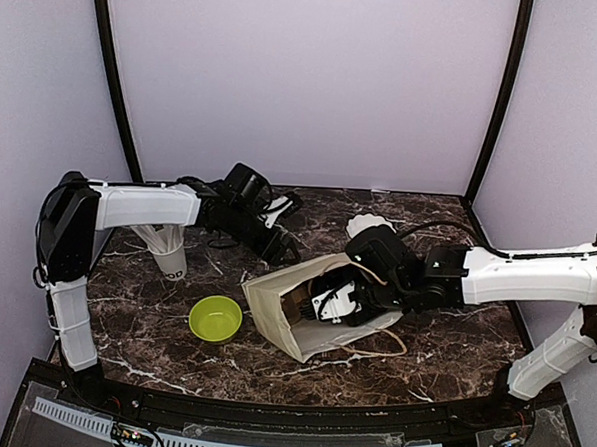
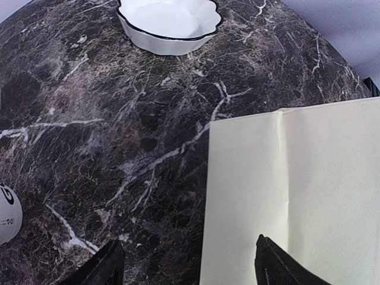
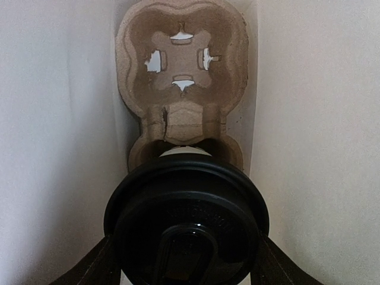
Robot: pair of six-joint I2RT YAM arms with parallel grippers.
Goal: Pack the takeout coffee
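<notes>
Top external view showed the dark marble table [image 1: 452, 342] with a cream paper bag [image 1: 274, 312] lying on its side, its mouth turned toward the right arm [image 1: 536, 274]. Deep inside, the right wrist view gave a pulp cup carrier [image 3: 178, 122] standing against the bag's bottom, sockets facing out. One takeout coffee cup [image 3: 185, 208] sat at its lower socket, black lid toward the lens; whether it was fully seated I could not tell. A second cup, a white one, was clearly in view on the table near the left arm, and a white lettered object [image 2: 5, 214] at the edge of the left wrist view might have been it.

To do this step well, I judged the cup should travel straight along its own axis into the socket, slowly, so the carrier did not slide or buckle and the lid did not pop. Release should come only once the cup sat firm.

The right arm lay stretched low and nearly level, the right gripper [image 1: 336, 302] inside the mouth, its fingers [image 3: 89, 267] clamped on the cup's sides. The left arm [image 1: 144, 205] reached across the far side, the left gripper [image 2: 189, 246] tilted down over the bag's far edge, jaws wide apart, gripping nothing
</notes>
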